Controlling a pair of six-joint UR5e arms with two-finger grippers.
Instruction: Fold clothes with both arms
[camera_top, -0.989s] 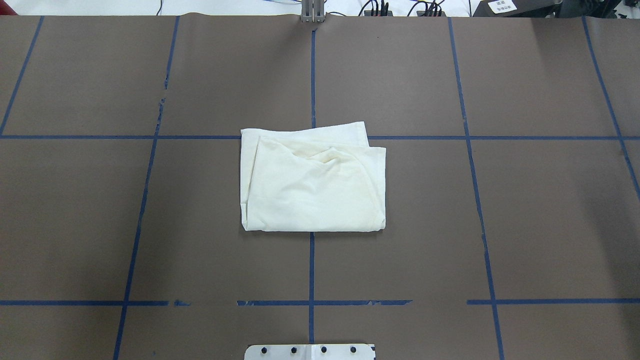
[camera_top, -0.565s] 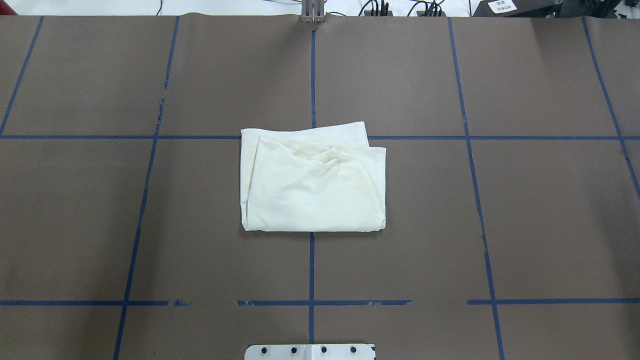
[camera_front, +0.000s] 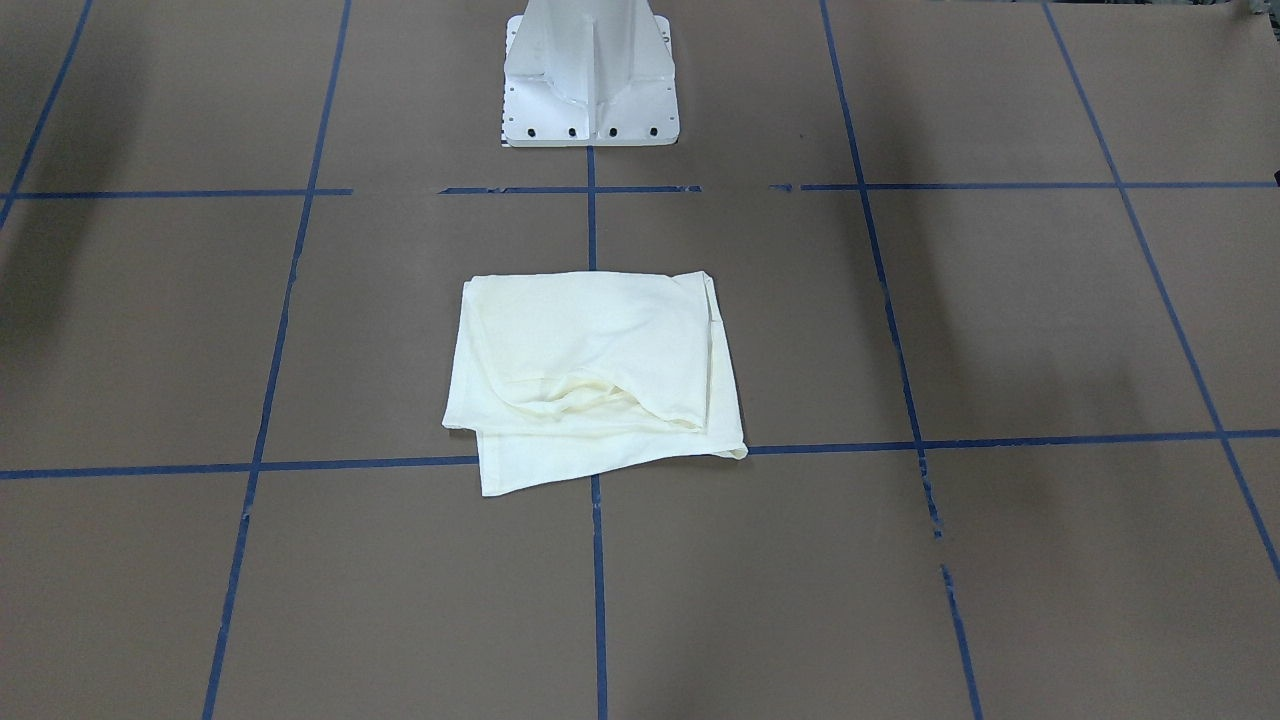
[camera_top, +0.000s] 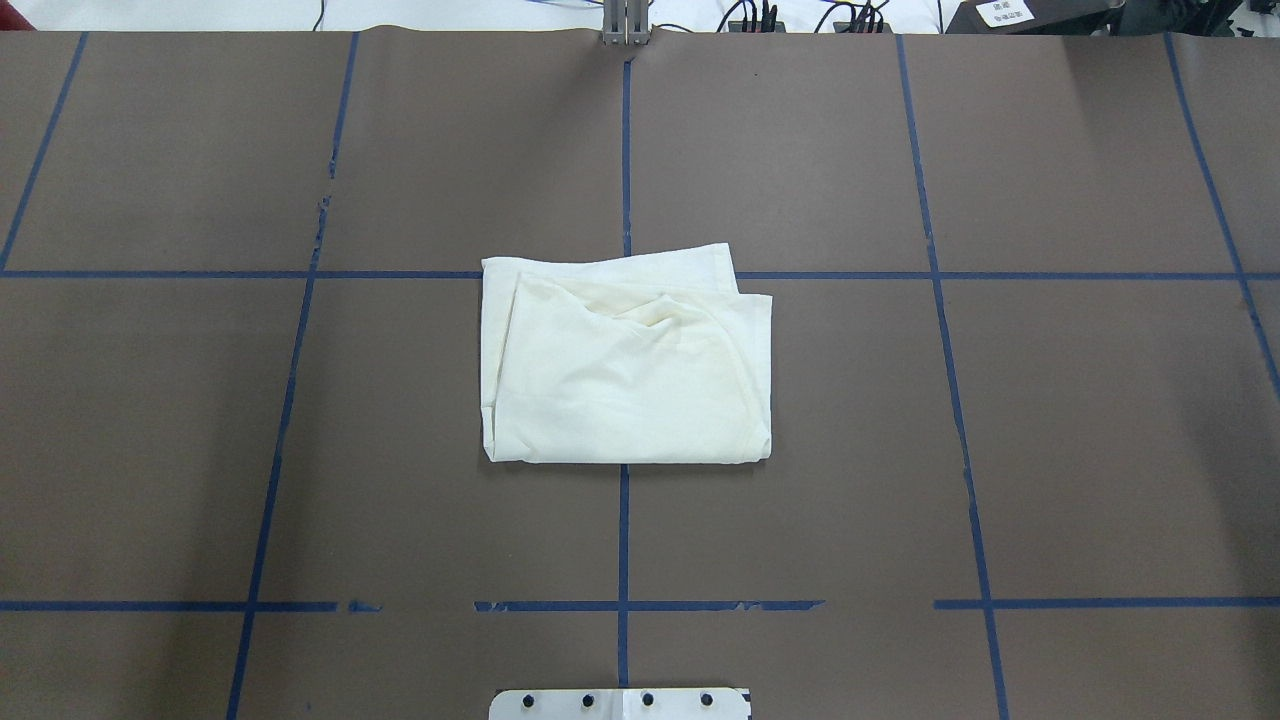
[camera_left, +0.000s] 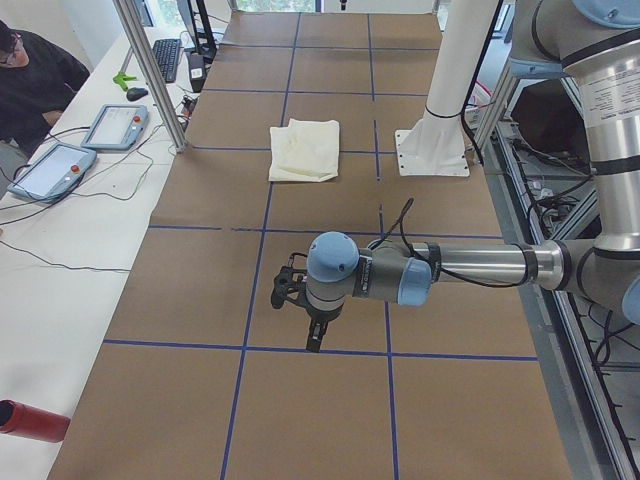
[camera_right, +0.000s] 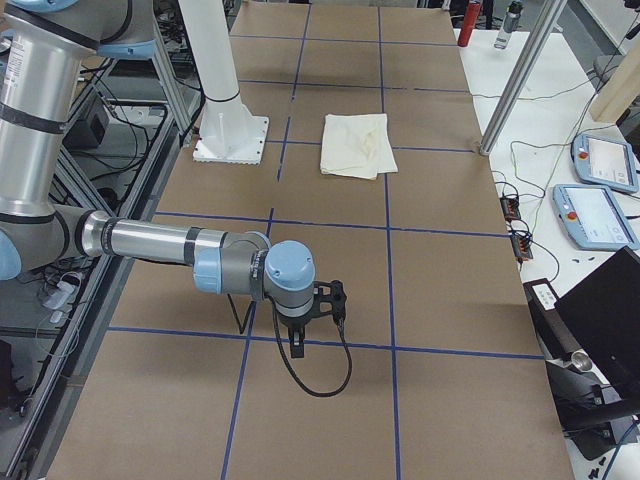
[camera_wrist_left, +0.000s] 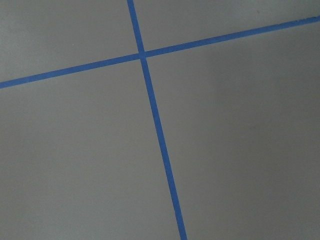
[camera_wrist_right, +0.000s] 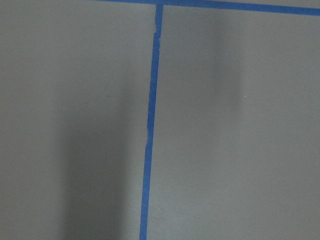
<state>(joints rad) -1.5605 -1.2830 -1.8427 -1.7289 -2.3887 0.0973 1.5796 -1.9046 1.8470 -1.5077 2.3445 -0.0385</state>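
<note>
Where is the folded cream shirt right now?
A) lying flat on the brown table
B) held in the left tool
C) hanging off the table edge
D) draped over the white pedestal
A: the folded shirt lies flat on the table, with nothing touching it.

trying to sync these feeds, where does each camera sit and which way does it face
Front-facing: across the table, steeply down on the folded shirt; only the pedestal shows.
Overhead: behind the robot, forward-down on the shirt; only the pedestal's foot shows.
Exterior left: table's end, along it; left arm near.
Exterior right: opposite end; right arm near.
Left wrist: down on blue tape; no body.
Right wrist: down on blue tape; no body.
Shared: all four exterior views show the shirt.
</note>
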